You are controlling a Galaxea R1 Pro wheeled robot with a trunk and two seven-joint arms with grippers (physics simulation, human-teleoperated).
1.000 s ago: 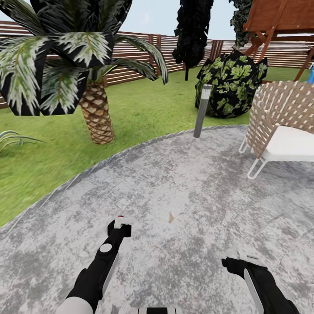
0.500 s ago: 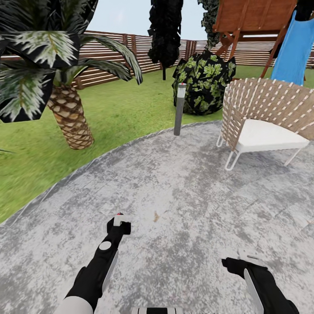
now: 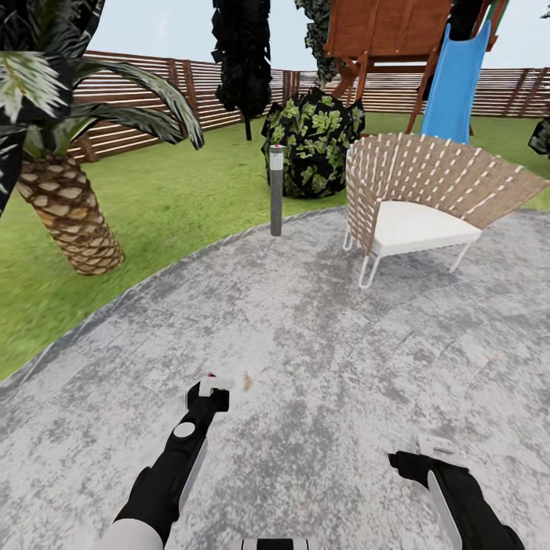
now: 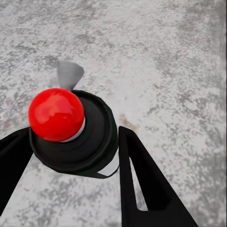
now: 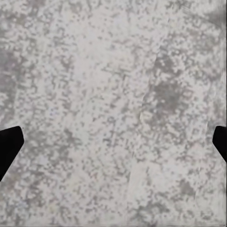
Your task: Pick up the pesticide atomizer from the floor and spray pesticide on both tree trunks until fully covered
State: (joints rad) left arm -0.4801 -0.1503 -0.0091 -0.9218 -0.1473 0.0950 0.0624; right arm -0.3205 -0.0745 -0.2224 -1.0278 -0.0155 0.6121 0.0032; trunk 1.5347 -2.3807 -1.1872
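The pesticide atomizer [image 4: 71, 127], a dark bottle topped by a red ball, sits between the black fingers of my left gripper [image 4: 71, 158], which is shut on it. In the head view the atomizer [image 3: 208, 384] shows as a white patch with a red dot at the tip of my left gripper [image 3: 208, 397], low over grey paving. My right gripper [image 3: 418, 457] hangs open above the paving, and in the right wrist view my right gripper [image 5: 113, 142] holds nothing, its fingertips far apart. The garden lawn [image 3: 176, 198] and slat fence [image 3: 153, 99] lie ahead. The trees and their trunks are in view.
I stand on a round grey paved patio [image 3: 305, 328]. A palm [image 3: 69, 221] is at the left, a grey bollard light [image 3: 276, 191] at the patio edge, and a wicker chair [image 3: 412, 198] at the right. Behind are a bush [image 3: 313, 141], a dark column-shaped tree [image 3: 243, 53] and a blue slide [image 3: 454, 84].
The whole head view has shifted left, so the camera has turned right; the chair and slide have moved toward the middle. Both arms keep their pose, the left still holding the atomizer.
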